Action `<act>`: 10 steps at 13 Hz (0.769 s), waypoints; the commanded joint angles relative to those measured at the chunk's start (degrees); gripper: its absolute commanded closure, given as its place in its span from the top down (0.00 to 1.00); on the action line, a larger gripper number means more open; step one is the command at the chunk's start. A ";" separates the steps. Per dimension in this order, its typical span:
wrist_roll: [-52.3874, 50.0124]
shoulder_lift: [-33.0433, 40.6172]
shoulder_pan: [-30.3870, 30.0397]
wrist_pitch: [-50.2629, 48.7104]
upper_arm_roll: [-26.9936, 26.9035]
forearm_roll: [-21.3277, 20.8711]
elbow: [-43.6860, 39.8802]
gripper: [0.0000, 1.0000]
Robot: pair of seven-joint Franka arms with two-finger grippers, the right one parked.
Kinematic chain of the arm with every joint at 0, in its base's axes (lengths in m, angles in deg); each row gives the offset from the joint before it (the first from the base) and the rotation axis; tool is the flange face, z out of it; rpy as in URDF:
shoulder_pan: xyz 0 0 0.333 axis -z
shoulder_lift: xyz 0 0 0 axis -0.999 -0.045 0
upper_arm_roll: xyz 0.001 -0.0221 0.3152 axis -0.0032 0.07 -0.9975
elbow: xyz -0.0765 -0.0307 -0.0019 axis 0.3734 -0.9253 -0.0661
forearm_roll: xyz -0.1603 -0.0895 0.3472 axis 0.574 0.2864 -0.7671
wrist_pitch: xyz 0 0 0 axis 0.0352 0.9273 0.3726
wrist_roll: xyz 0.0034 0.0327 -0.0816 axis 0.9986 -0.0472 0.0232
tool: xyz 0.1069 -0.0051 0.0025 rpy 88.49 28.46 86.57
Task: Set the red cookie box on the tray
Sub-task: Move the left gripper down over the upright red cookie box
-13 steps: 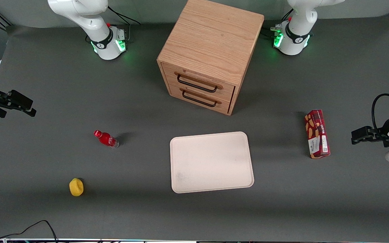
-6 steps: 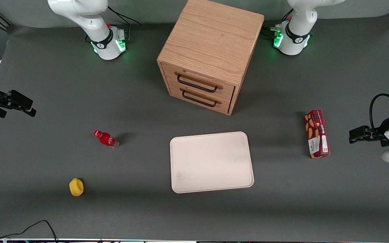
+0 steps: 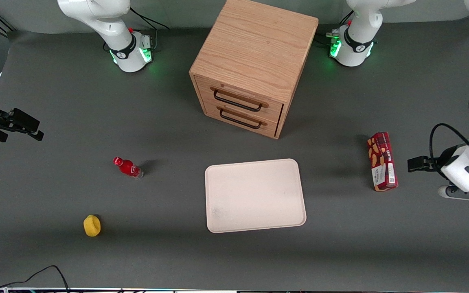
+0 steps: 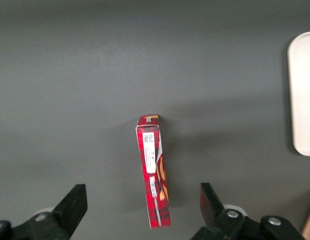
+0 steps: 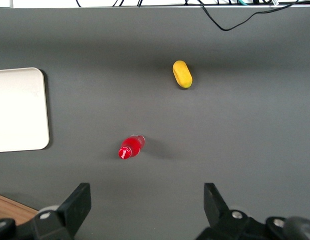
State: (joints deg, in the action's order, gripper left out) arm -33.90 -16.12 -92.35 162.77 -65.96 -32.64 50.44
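Long dark-red cookie box (image 3: 382,161), pincer (image 4: 143,207) above

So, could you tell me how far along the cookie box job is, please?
Nothing is placed yet: the red cookie box lies on the table, apart from the tray, which holds nothing. In hand is the approach: the left arm's tool is open above the box, not touching it. Still left are the grasp, the lift, the carry and setting it on the tray.

Dark grey table (image 3: 55,106); wooden two-drawer cabinet (image 3: 253,65); even light.
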 commanded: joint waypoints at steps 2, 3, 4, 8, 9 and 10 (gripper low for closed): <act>-2.32 4.76 -0.08 15.23 -0.21 -0.12 18.51 0.99; -2.32 4.33 -0.08 17.96 -0.21 -0.29 21.06 0.95; -2.32 4.06 -0.08 22.69 -0.29 -0.47 24.31 0.91; -1.53 2.39 -2.71 35.73 -0.64 -3.28 32.42 0.79; -1.53 1.95 -2.71 36.44 -0.73 -3.19 32.86 0.57; -1.53 1.77 -2.71 36.36 -0.65 -3.28 32.78 0.41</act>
State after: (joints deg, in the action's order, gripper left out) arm -35.14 -15.55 -94.89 197.93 -66.86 -34.92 81.55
